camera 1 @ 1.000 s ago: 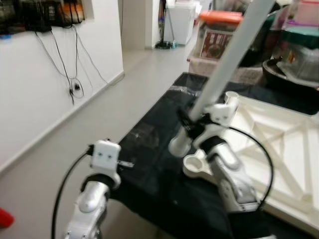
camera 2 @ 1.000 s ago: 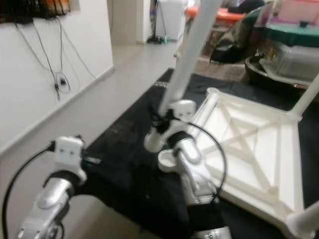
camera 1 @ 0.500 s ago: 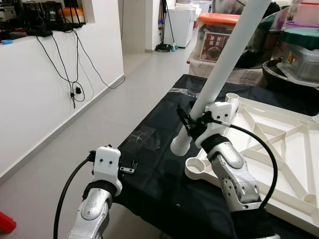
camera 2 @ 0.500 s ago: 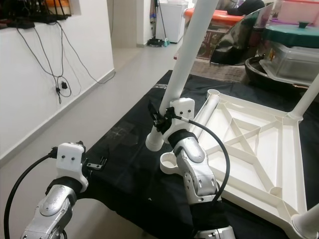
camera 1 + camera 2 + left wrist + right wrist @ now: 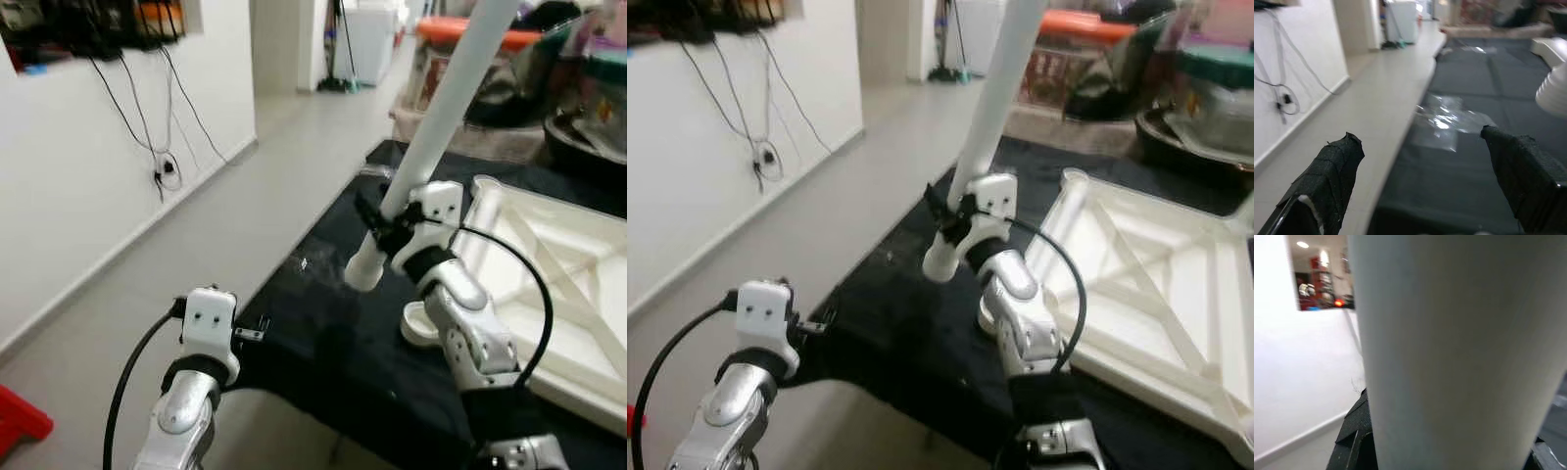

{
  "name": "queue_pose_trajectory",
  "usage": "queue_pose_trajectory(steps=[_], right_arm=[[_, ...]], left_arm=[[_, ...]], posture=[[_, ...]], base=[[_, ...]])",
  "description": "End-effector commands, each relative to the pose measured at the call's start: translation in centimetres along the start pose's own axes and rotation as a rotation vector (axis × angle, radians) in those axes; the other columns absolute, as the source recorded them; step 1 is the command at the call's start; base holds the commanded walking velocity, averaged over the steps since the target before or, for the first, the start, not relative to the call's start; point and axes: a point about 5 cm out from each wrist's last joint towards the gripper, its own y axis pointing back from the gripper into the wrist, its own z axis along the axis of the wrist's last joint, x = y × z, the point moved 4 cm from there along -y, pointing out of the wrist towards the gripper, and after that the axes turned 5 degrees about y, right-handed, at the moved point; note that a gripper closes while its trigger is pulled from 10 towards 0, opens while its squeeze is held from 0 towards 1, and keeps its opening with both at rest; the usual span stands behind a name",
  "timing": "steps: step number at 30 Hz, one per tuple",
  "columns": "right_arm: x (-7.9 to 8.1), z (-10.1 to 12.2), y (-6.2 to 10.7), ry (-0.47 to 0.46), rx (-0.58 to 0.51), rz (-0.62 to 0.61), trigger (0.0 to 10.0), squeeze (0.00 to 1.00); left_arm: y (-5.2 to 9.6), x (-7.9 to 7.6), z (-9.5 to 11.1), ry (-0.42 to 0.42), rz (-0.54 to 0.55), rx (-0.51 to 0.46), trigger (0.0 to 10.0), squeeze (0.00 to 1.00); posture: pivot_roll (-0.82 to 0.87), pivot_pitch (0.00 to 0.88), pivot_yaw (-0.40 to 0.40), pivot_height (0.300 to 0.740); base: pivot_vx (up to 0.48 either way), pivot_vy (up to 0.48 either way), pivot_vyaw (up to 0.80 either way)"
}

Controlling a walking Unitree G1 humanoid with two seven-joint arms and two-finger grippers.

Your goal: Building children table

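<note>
My right end effector (image 5: 377, 227) clamping white table leg (image 5: 446, 108) near lower end, over black table (image 5: 323, 323). Judging leg light, stiff, slippery. Gripping low. Left end effector (image 5: 1430, 181) hanging spread, empty.

A black cloth (image 5: 323, 333) covers the table, cables (image 5: 162, 147) hang down the white wall (image 5: 69, 196)

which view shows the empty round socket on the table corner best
The left eye view: the socket sits in plain sight on the upturned white tabletop, just below the white leg held by the right gripper. In the right eye view the right arm covers most of it. The wrist views show the leg and black cloth.
</note>
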Motion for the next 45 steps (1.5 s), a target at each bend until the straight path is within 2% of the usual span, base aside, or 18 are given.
queue_pose_trajectory(steps=[1,2,3,5,7,9,14,19,21,22,23,27,29,30,32,41,45], right_arm=[[-1.1,0.5,-0.2,0.014,-0.02,-0.019,10.0,0.0],[-1.1,0.5,-0.2,0.014,-0.02,-0.019,10.0,0.0],[-1.9,0.5,-0.4,0.015,-0.013,-0.031,10.0,0.0],[-1.9,0.5,-0.4,0.015,-0.013,-0.031,10.0,0.0],[-3.5,0.5,-0.9,-0.006,0.005,-0.018,10.0,0.0],[-4.1,0.7,-1.2,-0.02,0.005,-0.007,10.0,0.0],[-4.7,0.8,-1.9,-0.052,0.027,0.045,10.0,0.0],[-4.6,0.7,-2.3,-0.106,0.055,0.143,10.0,0.0],[-3.9,0.9,-2.5,-0.177,0.074,0.296,10.0,0.0],[-3.9,0.9,-2.5,-0.177,0.074,0.296,10.0,0.0],[-3.7,1.1,-2.5,-0.196,0.076,0.356,10.0,0.0],[-3.6,1.7,-2.4,-0.241,0.064,0.447,10.0,0.0],[-3.6,1.7,-2.4,-0.241,0.064,0.447,10.0,0.0],[-3.7,2.3,-2.0,-0.318,0.052,0.546,10.0,0.0],[-3.8,2.7,-1.6,-0.357,0.038,0.612,10.0,0.0],[-4.4,3.1,-1.7,-0.351,0.021,0.619,10.0,0.0],[-4.4,2.6,-1.4,-0.3,0.034,0.646,10.0,0.0]], left_arm=[[0.1,-0.4,-0.1,0.01,-0.015,0.012,10.0,0.0],[0.1,-0.4,-0.1,0.01,-0.015,0.012,10.0,0.0],[0.2,-0.5,-0.1,0.014,-0.02,0.016,10.0,0.0],[0.2,-0.5,-0.1,0.014,-0.02,0.016,10.0,0.0],[0.6,-0.9,-0.2,0.025,-0.04,0.027,10.0,0.0],[0.8,-1.2,-0.3,0.033,-0.054,0.032,10.0,0.0],[1.4,-1.9,-0.3,0.046,-0.082,0.046,10.0,0.0],[2.0,-2.5,-0.3,0.062,-0.108,0.056,10.0,0.0],[2.7,-3.1,-0.1,0.075,-0.133,0.066,10.0,0.0],[2.7,-3.1,-0.1,0.075,-0.133,0.066,10.0,0.0],[3.0,-3.3,-0.1,0.079,-0.143,0.072,10.0,0.0],[3.4,-3.6,0.0,0.087,-0.153,0.081,10.0,0.0],[3.4,-3.6,0.0,0.087,-0.153,0.081,10.0,0.0],[3.8,-3.6,0.0,0.096,-0.156,0.092,10.0,0.0],[4.2,-3.6,0.1,0.098,-0.158,0.1,10.0,0.0],[4.6,-3.5,0.0,0.097,-0.159,0.112,10.0,0.0],[4.8,-3.5,0.0,0.092,-0.161,0.121,10.0,0.0]], posture=[[0.07,0.062,-0.071,0.74],[0.07,0.062,-0.071,0.74],[0.08,0.071,-0.071,0.74],[0.08,0.071,-0.071,0.74],[0.08,0.088,-0.068,0.74],[0.08,0.096,-0.068,0.74],[0.09,0.117,-0.066,0.74],[0.09,0.139,-0.07,0.74],[0.1,0.159,-0.068,0.74],[0.1,0.159,-0.068,0.74],[0.1,0.167,-0.067,0.74],[0.11,0.179,-0.066,0.74],[0.11,0.179,-0.066,0.74],[0.12,0.186,-0.064,0.74],[0.13,0.187,-0.063,0.74],[0.13,0.188,-0.057,0.74],[0.14,0.184,-0.056,0.74]], base=[[0.0,0.0,-0.8],[0.0,0.0,-0.8],[0.0,0.0,-0.8],[0.0,0.0,-0.8],[0.0,0.0,-0.8],[0.0,0.0,-0.67],[0.0,0.0,-0.11],[0.0,0.0,0.0],[0.0,0.0,0.0],[0.0,0.0,0.0],[0.0,0.0,0.0],[0.0,0.0,0.0],[0.0,0.0,0.0],[0.0,0.0,0.0],[0.0,0.0,0.0],[0.0,0.0,0.0],[0.0,0.0,0.0]])
